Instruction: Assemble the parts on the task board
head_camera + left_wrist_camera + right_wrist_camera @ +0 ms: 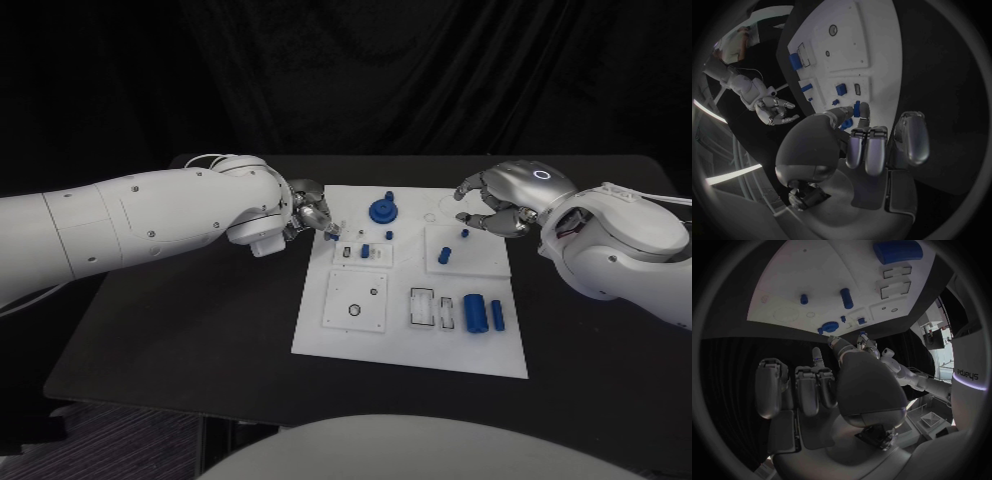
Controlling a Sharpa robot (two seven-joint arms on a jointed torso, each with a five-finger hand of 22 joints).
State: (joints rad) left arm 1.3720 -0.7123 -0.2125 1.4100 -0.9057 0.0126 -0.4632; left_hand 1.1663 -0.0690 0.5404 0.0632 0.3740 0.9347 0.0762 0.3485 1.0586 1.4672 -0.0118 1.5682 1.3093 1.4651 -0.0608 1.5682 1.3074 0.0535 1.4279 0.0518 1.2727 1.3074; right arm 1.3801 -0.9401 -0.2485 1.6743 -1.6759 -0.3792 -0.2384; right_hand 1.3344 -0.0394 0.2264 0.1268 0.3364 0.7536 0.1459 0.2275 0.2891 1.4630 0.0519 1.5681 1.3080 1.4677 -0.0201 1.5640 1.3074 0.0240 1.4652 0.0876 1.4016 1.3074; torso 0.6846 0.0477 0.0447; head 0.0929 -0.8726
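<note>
Task board [346,335] is lying mid-tabletop [173,330], blue parts [384,210] standing on its far half. Left hand [312,213] is pinching a small blue part [856,108] at the far-left edge. Right hand [498,208] is hovering at the far-right corner, fingers curled, holding nothing. Risk: the pinched part tilting and jamming, or slipping onto the board.

We see our left robot hand [309,211] reaching in from nine o'clock, fingers curled; our right robot hand [498,205] hovers at two o'clock, fingers spread, holding nothing.
</note>
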